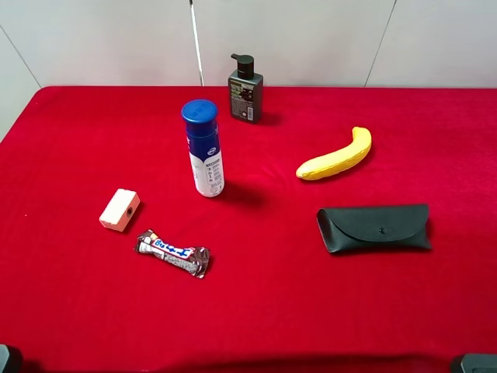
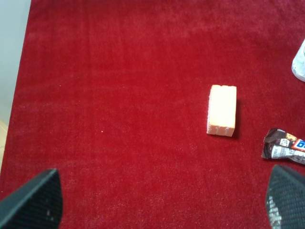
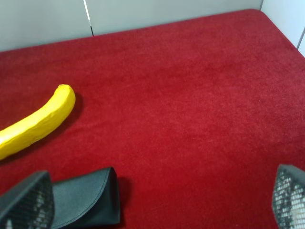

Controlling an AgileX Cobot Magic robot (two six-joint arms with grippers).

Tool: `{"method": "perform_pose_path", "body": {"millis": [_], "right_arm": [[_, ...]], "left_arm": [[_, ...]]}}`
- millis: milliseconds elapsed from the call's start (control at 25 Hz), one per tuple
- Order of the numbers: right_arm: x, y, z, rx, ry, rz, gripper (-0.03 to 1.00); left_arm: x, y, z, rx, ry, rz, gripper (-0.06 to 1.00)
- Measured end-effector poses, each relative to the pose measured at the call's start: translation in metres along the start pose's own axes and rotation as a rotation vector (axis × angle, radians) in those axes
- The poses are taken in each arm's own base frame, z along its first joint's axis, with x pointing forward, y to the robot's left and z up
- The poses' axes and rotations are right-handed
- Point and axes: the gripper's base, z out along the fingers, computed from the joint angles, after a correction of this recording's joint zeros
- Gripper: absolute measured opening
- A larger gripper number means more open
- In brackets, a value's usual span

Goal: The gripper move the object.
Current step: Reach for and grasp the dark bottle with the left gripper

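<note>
At table's far edge, upright dark grey pump bottle (image 1: 245, 89)

- The pump bottle (image 1: 245, 92) stands at the far edge of the red table (image 1: 78, 140), close to the wall (image 1: 311, 39); bare cloth lies on both its sides.
- A tall white bottle (image 1: 205, 149) stands upright nearer and slightly left of it, blocking a straight reach from the near left.
- A banana (image 1: 335, 156) and a black case (image 1: 374, 228) lie low on the right, apart from each other.
- Between the white bottle and the banana an open lane of cloth runs up to the pump bottle.
- A small block (image 1: 119, 210) and a candy bar (image 1: 173, 254) lie flat on the near left, near each other but apart.
</note>
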Motion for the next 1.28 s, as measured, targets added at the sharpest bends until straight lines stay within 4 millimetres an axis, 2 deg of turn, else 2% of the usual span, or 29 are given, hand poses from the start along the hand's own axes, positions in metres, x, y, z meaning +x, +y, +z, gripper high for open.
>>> {"method": "perform_pose_path", "body": {"millis": [1040,1280], "right_arm": [[0.0,0.0,0.0,0.0,0.0,0.0,0.69],[0.0,0.0,0.0,0.0,0.0,0.0,0.69]], "left_arm": [[-0.001,0.0,-0.001,0.005,-0.004,0.014,0.83],[-0.015,0.001,-0.005,-0.002,-0.044,0.058,0.82]]}}
